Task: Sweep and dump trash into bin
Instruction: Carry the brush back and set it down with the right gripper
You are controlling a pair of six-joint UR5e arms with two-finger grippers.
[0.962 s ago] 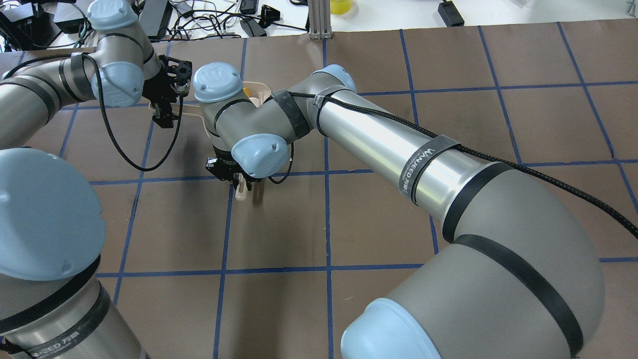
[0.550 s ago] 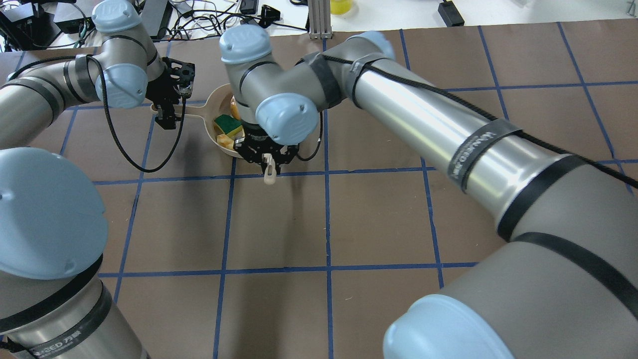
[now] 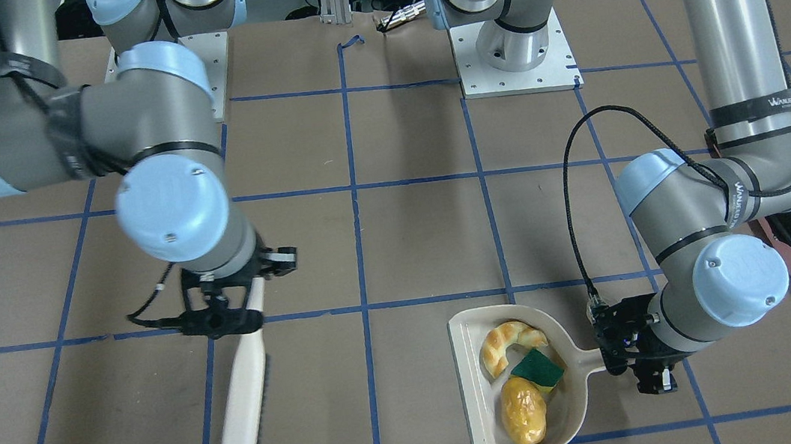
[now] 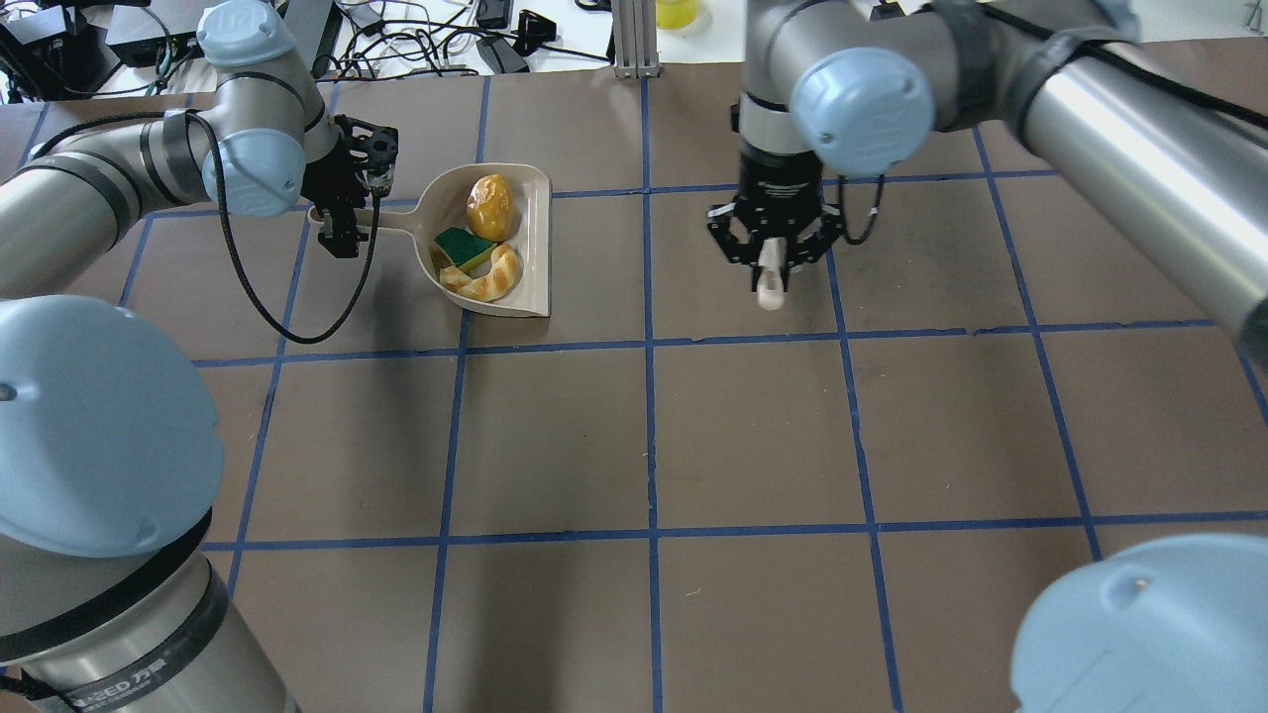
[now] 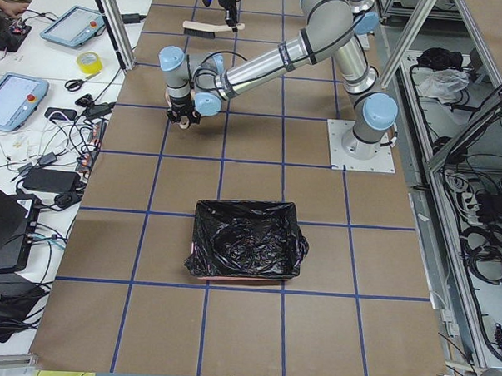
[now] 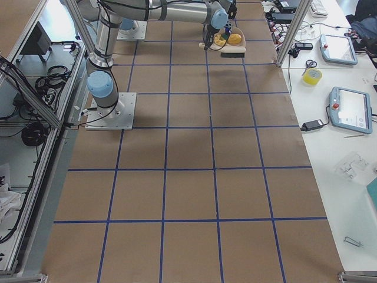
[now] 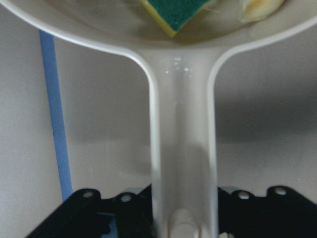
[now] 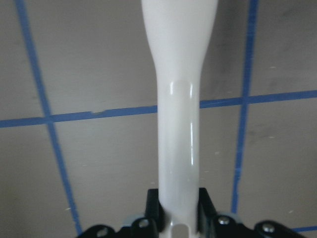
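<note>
Trash sits together in the dustpan [image 3: 471,394] on the far left of the tabletop [image 4: 634,446]. The roll [image 3: 523,411] lies farthest from the robot, and the croissant [image 3: 504,340] is nearest, against the pan's open edge. The sponge [image 3: 539,369] is between them on the handle side, touching both. The left fingers [image 4: 343,240] are closed tight on the pan's handle [image 7: 182,163], which runs straight out from them with the pan level. Whether the pan rests on the tabletop or hangs just above it cannot be told. The right fingers [image 8: 154,210] are clamped on the narrow neck of the brush [image 3: 243,391], to the right of the pan and well apart from it. The brush head points away from the robot. The bin [image 5: 292,240], lined with a black bag, stands at the left end of the tabletop, well apart from the pan and nearer to the robot than it.
</note>
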